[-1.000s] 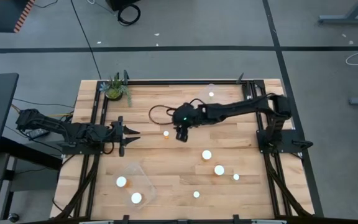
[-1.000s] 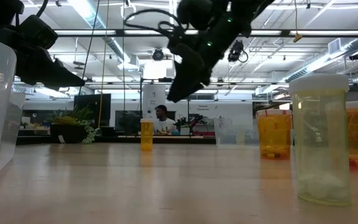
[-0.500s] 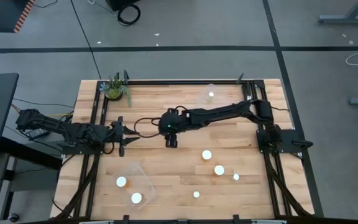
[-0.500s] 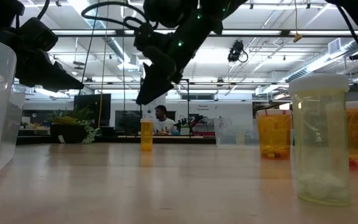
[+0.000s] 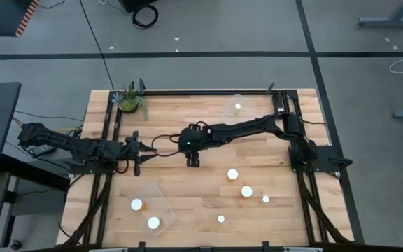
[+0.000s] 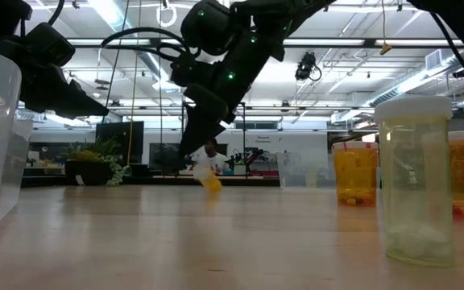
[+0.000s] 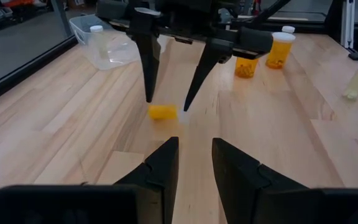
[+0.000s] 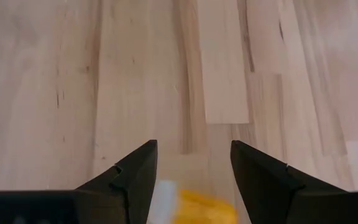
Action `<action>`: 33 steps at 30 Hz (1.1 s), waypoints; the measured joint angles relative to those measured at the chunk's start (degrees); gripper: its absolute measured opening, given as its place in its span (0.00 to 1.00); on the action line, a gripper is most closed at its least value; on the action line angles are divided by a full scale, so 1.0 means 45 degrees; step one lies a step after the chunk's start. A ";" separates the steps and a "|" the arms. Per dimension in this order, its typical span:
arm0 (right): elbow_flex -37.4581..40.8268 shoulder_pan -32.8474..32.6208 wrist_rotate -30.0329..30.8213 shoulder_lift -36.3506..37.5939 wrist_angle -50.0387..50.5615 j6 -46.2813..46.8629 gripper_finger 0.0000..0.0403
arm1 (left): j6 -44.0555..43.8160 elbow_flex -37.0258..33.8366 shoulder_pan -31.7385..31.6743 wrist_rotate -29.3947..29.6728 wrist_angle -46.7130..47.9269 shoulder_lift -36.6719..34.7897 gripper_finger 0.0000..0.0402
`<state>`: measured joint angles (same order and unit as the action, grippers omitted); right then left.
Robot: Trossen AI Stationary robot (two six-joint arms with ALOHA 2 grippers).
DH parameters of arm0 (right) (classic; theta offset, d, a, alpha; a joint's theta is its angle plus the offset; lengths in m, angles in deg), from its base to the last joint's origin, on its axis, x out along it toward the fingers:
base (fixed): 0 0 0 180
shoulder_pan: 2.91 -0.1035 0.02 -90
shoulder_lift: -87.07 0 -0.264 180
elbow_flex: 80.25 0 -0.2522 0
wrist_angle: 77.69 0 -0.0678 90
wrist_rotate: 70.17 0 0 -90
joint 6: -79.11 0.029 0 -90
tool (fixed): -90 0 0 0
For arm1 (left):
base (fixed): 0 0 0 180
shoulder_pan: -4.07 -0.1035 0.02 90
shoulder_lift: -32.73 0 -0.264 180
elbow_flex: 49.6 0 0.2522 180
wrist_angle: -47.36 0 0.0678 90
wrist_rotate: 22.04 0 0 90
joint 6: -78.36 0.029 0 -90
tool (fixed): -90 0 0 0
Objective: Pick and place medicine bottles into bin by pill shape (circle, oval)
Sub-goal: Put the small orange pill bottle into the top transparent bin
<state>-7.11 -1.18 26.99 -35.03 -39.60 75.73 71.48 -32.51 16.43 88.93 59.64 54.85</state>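
Right gripper (image 5: 193,160) over the middle of the light wooden table (image 5: 208,192), pointing down at a slant, fingers (image 7: 146,68) spread wide and clamped on nothing. Directly beneath, in the gap between the tips: the small orange medicine bottle with the white cap (image 7: 162,112), toppled onto its side, or nearly so; in the low view tilted, close to the tabletop.

Long axis running roughly from one finger toward the other, white cap toward one tip and orange body toward the other in the right wrist view. Judged from that: closing as things stand means squeezing cap against base rather than across the round body, so likely calls for a wrist turn or a lower reach first; risk of the bottle rolling or squirting out.

Right arm stretched long across the table, clearly the nearer one. Left gripper (image 5: 145,155) low, just to the left of the bottle, aimed at it, fingers parted by a narrow gap, empty.
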 joint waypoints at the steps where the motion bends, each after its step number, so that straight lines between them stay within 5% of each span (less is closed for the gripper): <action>1: 0.0000 0.0000 0.0000 0.0000 0.0011 0.0000 0.52 | -0.0003 0.0000 0.0000 0.0000 0.0002 0.0001 0.26; 17: 0.0000 0.0010 0.0085 0.0010 0.3319 -0.3118 0.52 | -0.0008 0.0000 0.0000 0.0000 -0.0003 0.0001 0.26; 33: -0.0303 -0.0944 0.2588 0.0015 0.3112 -0.5180 0.52 | 0.0011 0.0000 -0.0005 0.0000 -0.0145 0.0001 0.26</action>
<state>-8.48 -5.42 38.63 -34.97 -25.60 52.42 71.53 -32.51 16.40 88.93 58.99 54.86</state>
